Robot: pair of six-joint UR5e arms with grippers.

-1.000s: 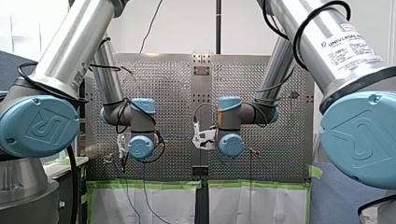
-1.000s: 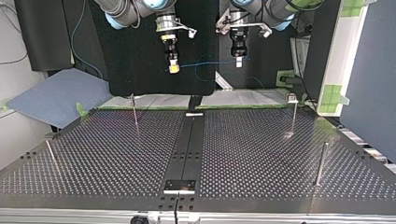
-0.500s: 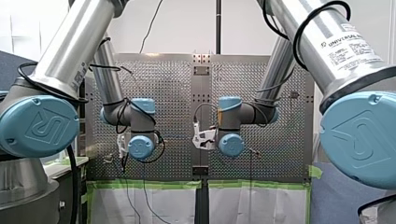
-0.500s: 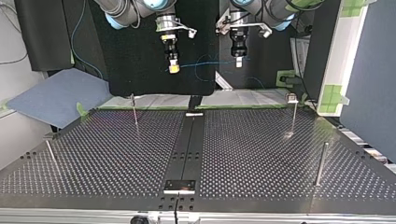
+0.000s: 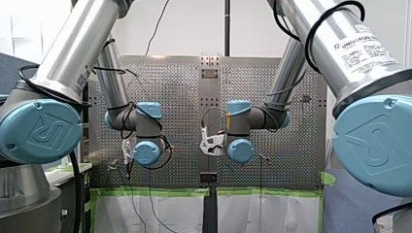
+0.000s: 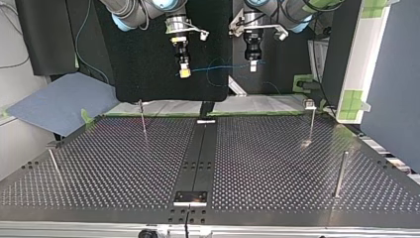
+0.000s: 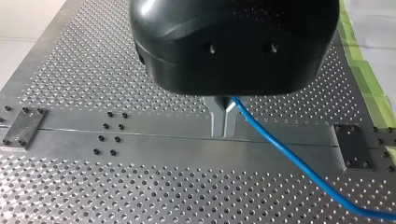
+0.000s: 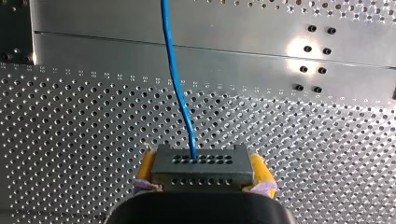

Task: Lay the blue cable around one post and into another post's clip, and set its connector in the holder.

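My right arm [image 6: 174,25] is hanging high above the surface [image 6: 277,163], toward the edge nearest the arms, with its wrist pointing straight down. Its jaws are clamping the grey connector [image 8: 203,165] by its two ends between yellow pads [image 8: 147,164]. This is leaving the blue cable [image 8: 175,70] free to run out of the block's face ahead of the jaws.

My left arm [image 6: 253,29] is hanging just beside it at about the same height, also pointing down. Its jaws are pressing together on the cable a short way along from the connector. Between the two grips the cable is stretching almost level, with a small slack loop drooping from it. Where the remainder is running I cannot follow.

Gripping at two points is, I judge, giving a controlled length ready to be led around a post [image 6: 311,121] and pushed into a clip, with the connector squared up for its holder. No part of that length is touching a post or the surface, so the routing is not yet begun. Which fitting is the holder I cannot tell.
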